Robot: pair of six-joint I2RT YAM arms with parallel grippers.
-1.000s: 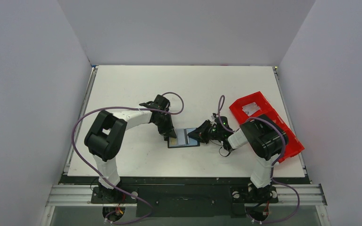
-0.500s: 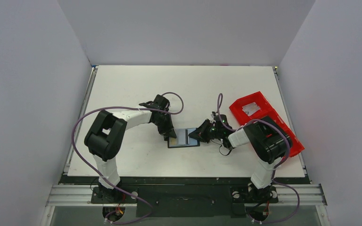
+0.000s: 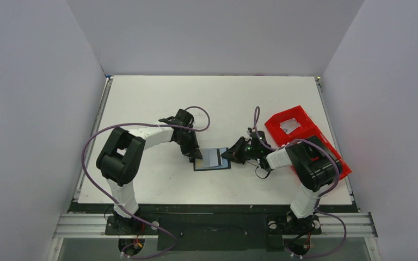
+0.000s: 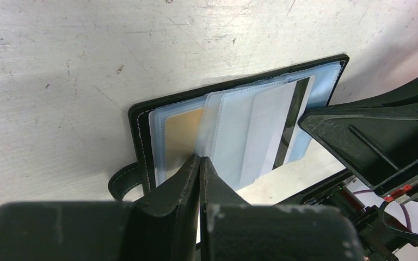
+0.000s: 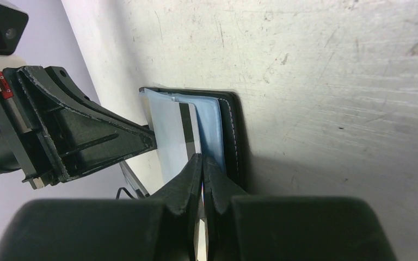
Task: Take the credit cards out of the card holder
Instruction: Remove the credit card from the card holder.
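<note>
The black card holder [image 3: 212, 159] lies open on the table, its blue-grey inner face up, its closing tab [image 4: 121, 182] at the left. My left gripper [image 3: 198, 156] is shut at the holder's left part, tips [image 4: 200, 161] pinched at the edge of a clear sleeve [image 4: 234, 130]. A white credit card with a black stripe [image 4: 286, 122] sticks out of the sleeves to the right. My right gripper [image 3: 231, 155] is shut on that card's edge [image 5: 201, 159] at the holder's right rim [image 5: 235, 136]. A gold-coloured card [image 4: 182, 133] shows in a left pocket.
A red plastic compartment tray [image 3: 305, 136] lies at the right, just behind my right arm. The white table [image 3: 212, 103] ends at grey walls on three sides.
My right gripper has drawn slightly to the right with the card's edge in it. The left gripper has moved slightly to the left, and the holder has stayed in place.
</note>
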